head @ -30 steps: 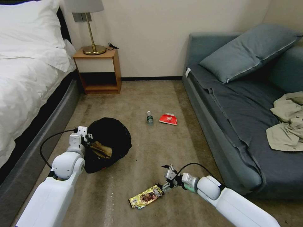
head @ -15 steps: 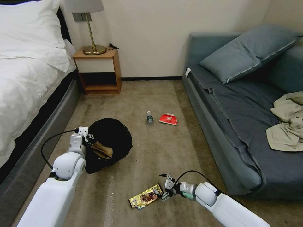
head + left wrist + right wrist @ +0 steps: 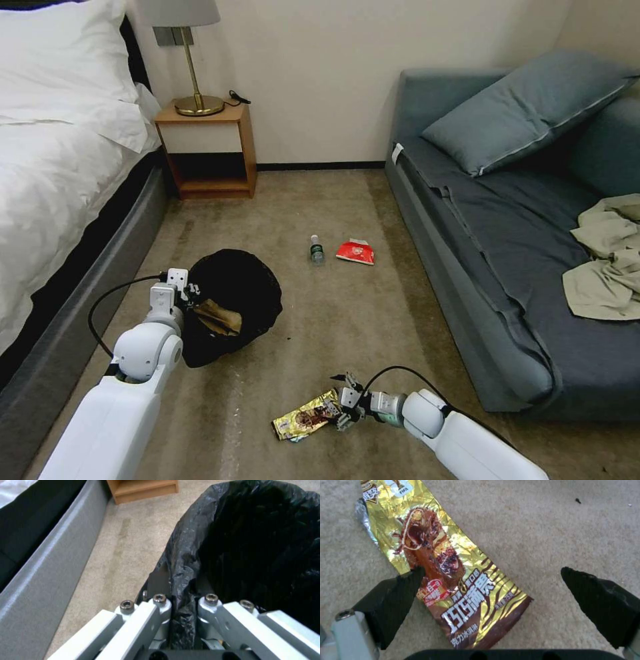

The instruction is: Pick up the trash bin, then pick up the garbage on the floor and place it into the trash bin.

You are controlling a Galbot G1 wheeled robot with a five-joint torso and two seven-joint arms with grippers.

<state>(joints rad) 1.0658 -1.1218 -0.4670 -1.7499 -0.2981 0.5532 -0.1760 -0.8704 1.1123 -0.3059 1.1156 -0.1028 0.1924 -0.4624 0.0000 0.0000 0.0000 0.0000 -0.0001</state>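
One item, the tan paper bag (image 3: 217,317), already lies in the small round white trash bin lined with a glossy black plastic bag (image 3: 233,303). My left gripper (image 3: 181,610) is pinched shut on the liner at the bin's rim. In the last second my right gripper (image 3: 493,590) has dropped to the carpet, away from the bin, fingers spread wide astride the crinkled yellow-brown foil snack wrapper (image 3: 448,570), one fingertip (image 3: 410,580) touching its edge. I judge it ready to close. A clear green-labelled bottle (image 3: 317,250) and red packet (image 3: 355,252) lie beyond the bin.

A carpeted bedroom: white-sheeted bed (image 3: 60,153), lamp (image 3: 190,60) on wooden nightstand (image 3: 207,150), grey-blue daybed (image 3: 507,220).
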